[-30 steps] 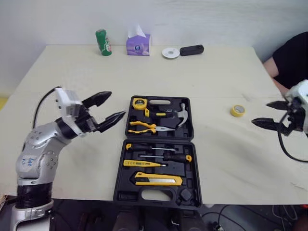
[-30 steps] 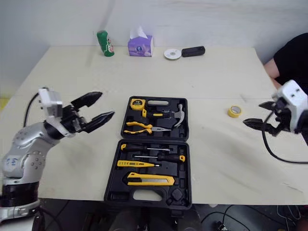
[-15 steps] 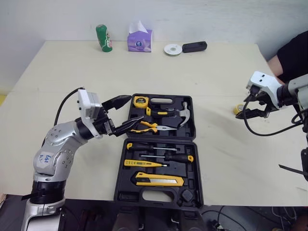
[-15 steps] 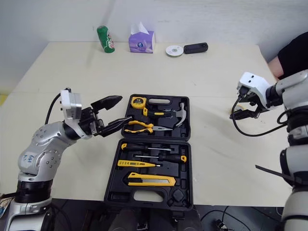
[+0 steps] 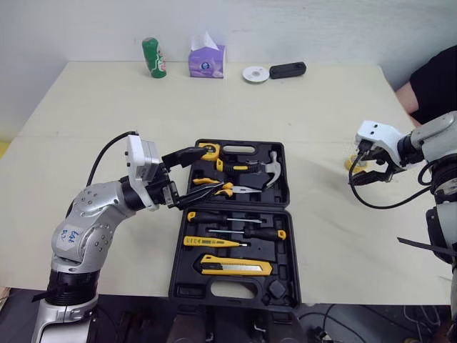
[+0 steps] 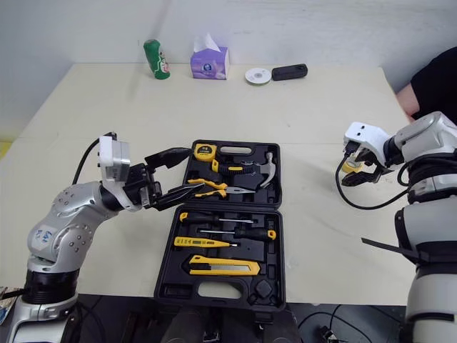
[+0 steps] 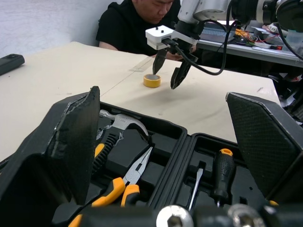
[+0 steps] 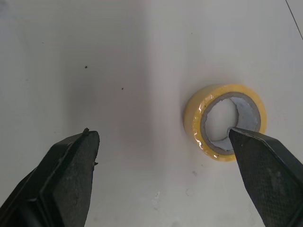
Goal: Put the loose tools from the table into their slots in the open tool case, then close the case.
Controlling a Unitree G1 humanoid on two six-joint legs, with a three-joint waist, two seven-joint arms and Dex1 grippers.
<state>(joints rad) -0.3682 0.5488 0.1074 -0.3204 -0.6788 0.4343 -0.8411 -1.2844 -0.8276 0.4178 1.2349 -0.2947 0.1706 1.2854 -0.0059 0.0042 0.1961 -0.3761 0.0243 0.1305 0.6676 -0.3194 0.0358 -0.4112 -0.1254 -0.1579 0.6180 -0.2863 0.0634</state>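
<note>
1. The right gripper (image 8: pixel 161 135) has swung in from the tabletop's (image 5: pixel 285 107) edge and dropped low over the yellow tape roll (image 8: pixel 193 118). Its fingers are spread wide with nothing between them.
2. The roll lies flat on the tabletop, at about 2 o'clock from the tool case (image 5: pixel 177 271). It sits under one fingertip rather than midway between the two, so I judge a small sideways correction is needed before closing.
3. The left gripper (image 5: pixel 208 171) has moved right and now hangs open and empty over the case's 9 o'clock edge, above the pliers (image 5: pixel 214 189).
4. The roll looks like the last loose tool; the case stays open.
5. The tabletop is pale, smooth and matte. At 11 to 12 o'clock along its far edge stand a green can (image 5: pixel 153 57) and a tissue box (image 5: pixel 206 60). A person in black (image 7: pixel 142 23) sits beyond the roll.
</note>
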